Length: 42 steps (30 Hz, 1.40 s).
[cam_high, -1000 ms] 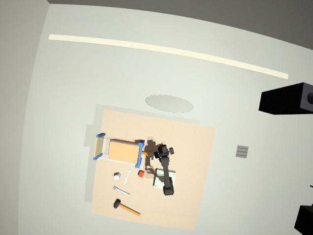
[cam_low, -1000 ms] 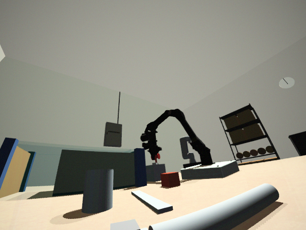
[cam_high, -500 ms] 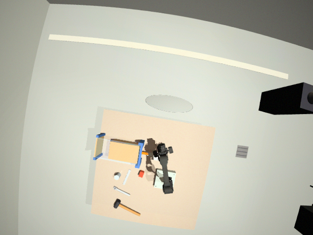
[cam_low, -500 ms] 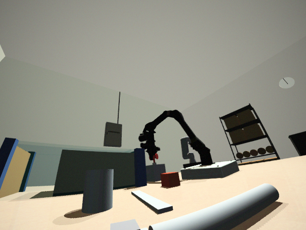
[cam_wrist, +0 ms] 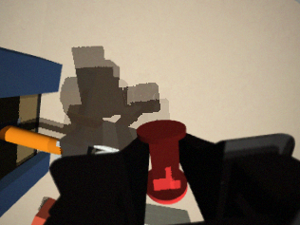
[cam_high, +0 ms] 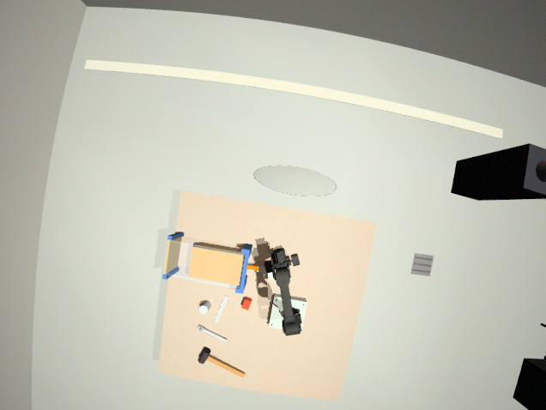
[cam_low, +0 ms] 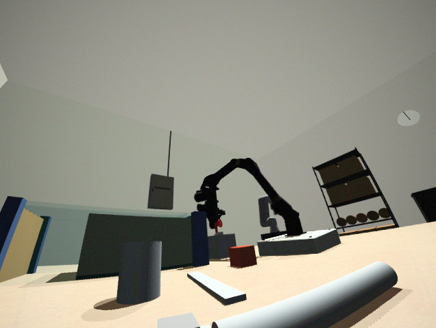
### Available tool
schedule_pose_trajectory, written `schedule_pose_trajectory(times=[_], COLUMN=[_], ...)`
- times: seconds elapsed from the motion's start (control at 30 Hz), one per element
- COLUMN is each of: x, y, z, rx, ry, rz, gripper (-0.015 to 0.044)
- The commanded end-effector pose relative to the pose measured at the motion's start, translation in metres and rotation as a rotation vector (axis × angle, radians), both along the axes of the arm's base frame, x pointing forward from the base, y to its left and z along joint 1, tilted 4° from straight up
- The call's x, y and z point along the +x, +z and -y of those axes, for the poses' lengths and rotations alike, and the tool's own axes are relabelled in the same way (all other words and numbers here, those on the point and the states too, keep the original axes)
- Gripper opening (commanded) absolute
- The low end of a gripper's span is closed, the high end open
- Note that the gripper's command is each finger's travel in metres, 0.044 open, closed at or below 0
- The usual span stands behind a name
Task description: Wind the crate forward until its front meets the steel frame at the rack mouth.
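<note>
My gripper [cam_high: 269, 266] [cam_low: 216, 224] [cam_wrist: 159, 133] is shut on the red winch handle [cam_low: 219, 223] [cam_wrist: 161, 131], held upright just above the grey winch [cam_low: 221, 246]. Whether its key sits in the hole is hidden. The crate [cam_high: 215, 264] [cam_low: 137, 243] sits flat in the clear-panelled cubby, orange-tan on top and dark on its side. Its front is close behind the blue steel frame [cam_high: 241, 281] [cam_low: 200, 239] [cam_wrist: 28, 70]; I cannot tell whether they touch. The orange strap [cam_high: 252, 267] [cam_wrist: 30, 140] runs from the frame's mouth towards the winch, which the arm mostly covers from above.
A red block [cam_high: 246, 303] [cam_low: 242, 256] lies near the frame's foot. A grey cylinder [cam_high: 203, 307] [cam_low: 139, 271], a flat white bar [cam_high: 221, 308] [cam_low: 216, 287], a wrench [cam_high: 212, 333] and a hammer [cam_high: 225, 364] lie beside and beyond the cubby.
</note>
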State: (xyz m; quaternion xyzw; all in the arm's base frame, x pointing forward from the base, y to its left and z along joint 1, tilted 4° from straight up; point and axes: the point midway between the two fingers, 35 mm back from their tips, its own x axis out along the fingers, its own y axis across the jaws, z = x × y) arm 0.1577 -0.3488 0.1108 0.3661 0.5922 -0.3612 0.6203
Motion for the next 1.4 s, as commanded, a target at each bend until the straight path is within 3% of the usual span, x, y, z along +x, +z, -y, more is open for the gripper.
schedule_pose_trajectory(times=[0.0,1.37], x=[0.023,0.062], y=[-0.008,-0.005], z=[-0.004,-0.008], rx=[0.025,0.025], ry=[0.029,0.029], rz=[0.027,0.030], gripper=[0.0000,0.0000])
